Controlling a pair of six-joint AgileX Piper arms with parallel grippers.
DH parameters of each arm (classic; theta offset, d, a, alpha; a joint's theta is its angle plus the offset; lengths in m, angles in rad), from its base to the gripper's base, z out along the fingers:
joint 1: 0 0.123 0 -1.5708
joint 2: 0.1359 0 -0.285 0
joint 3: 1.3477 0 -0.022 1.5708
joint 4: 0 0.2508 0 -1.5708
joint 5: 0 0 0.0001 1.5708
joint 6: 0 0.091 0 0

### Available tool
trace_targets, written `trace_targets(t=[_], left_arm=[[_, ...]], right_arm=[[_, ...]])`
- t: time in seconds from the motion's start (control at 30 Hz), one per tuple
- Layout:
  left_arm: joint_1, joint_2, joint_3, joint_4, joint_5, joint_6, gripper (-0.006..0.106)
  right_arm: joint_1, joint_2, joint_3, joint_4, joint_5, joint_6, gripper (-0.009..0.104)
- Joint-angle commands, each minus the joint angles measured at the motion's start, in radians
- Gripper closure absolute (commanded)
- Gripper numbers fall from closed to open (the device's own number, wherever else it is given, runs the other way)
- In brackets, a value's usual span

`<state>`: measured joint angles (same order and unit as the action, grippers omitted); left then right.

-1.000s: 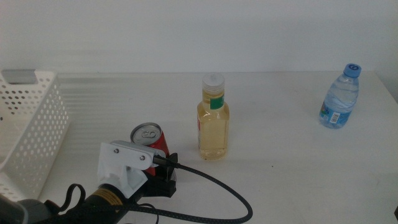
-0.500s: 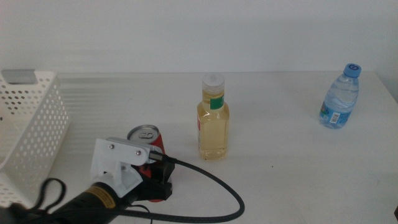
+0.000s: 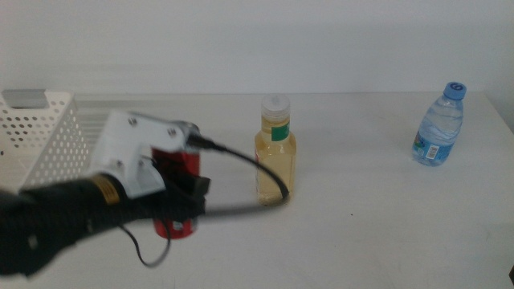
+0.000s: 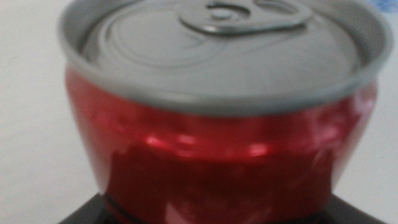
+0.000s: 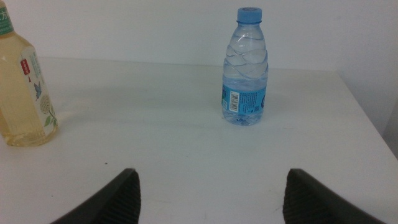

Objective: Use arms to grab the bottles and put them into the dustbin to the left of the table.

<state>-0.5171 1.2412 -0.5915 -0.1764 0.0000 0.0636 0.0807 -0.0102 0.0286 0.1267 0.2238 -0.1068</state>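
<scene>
So the left gripper (image 3: 183, 210) has its dark jaws clamped on the red soda can with the silver top (image 3: 177, 193), lifted off the big plain white tabletop (image 3: 361, 217) and tilted, down around 7 o'clock in the middle view. From the left wrist the can (image 4: 217, 124) fills nearly everything. The right gripper (image 5: 211, 193) waits with jaws spread wide, holding nothing. Just past the can at 2 o'clock stands the clear yellow-liquid bottle with a white cap (image 3: 275, 152). The white perforated plastic basket (image 3: 48, 136) sits at 9 o'clock. The small blue-capped water bottle (image 3: 439, 125) is far off at 2 o'clock.
</scene>
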Motion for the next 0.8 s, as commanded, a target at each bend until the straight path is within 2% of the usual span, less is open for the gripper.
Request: trace_targets(t=[0.0,0.2,0.43,0.53,0.77], left_arm=[[0.039,-0.037,-0.095,-0.015,0.040,0.006,0.105],[0.130,-0.037,-0.250,-0.014,0.316,0.007,0.105],[0.305,-0.018,-0.468,-0.017,0.669,0.052,0.105],[0.379,0.025,-0.580,-0.052,0.821,0.095,0.105],[0.571,0.175,-0.831,-0.051,1.113,0.150,0.105]], right_arm=[[-0.005,-0.027,-0.009,-0.010,-0.070,-0.010,0.035],[-0.005,-0.027,-0.009,-0.010,-0.070,-0.010,0.035],[-0.005,-0.027,-0.009,-0.010,-0.070,-0.010,0.035],[-0.005,-0.027,-0.009,-0.010,-0.070,-0.010,0.035],[-0.005,-0.027,-0.009,-0.010,-0.070,-0.010,0.035]])
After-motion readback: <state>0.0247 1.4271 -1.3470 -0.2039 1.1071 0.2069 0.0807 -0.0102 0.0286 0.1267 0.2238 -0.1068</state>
